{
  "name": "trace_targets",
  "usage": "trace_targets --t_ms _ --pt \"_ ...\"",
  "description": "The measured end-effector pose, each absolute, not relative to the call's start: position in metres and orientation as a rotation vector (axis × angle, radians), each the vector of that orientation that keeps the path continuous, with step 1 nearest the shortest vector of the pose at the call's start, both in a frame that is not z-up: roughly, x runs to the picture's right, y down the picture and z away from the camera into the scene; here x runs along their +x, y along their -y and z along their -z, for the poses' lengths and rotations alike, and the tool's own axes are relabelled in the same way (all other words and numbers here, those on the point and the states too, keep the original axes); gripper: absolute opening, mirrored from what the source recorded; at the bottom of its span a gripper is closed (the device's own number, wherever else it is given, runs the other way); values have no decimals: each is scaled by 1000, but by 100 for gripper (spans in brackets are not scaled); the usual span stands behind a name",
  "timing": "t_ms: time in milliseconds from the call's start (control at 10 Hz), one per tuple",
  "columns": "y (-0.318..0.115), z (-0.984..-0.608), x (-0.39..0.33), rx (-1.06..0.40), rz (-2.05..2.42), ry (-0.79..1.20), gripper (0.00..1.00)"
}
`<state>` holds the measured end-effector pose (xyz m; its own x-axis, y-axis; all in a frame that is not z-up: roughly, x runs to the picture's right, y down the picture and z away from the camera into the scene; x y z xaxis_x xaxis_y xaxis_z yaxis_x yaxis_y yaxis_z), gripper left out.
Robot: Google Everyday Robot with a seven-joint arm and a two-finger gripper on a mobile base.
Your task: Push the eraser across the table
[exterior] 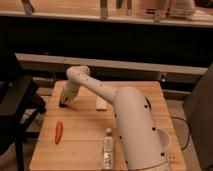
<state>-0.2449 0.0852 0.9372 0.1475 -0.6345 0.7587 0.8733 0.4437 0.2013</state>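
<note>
The light-brown plank table (pixel 85 132) fills the lower middle of the camera view. A small white block, likely the eraser (pixel 102 103), lies flat near the table's middle, toward the far side. My white arm reaches from the lower right across the table to the far left. My gripper (pixel 65 102) points down at the tabletop near the far-left corner, about a hand's width left of the eraser and apart from it.
An orange carrot-like item (pixel 58 132) lies at the left of the table. A clear plastic bottle (pixel 107 147) lies on its side near the front edge. A dark chair (pixel 15 107) stands at the left. A dark wall and ledge (pixel 125 65) run behind.
</note>
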Motion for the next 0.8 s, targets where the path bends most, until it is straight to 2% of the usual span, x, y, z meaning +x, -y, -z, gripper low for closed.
trace_targets --t_ms 800 --pt "-87 -935 -254 -323 1144 937 0"
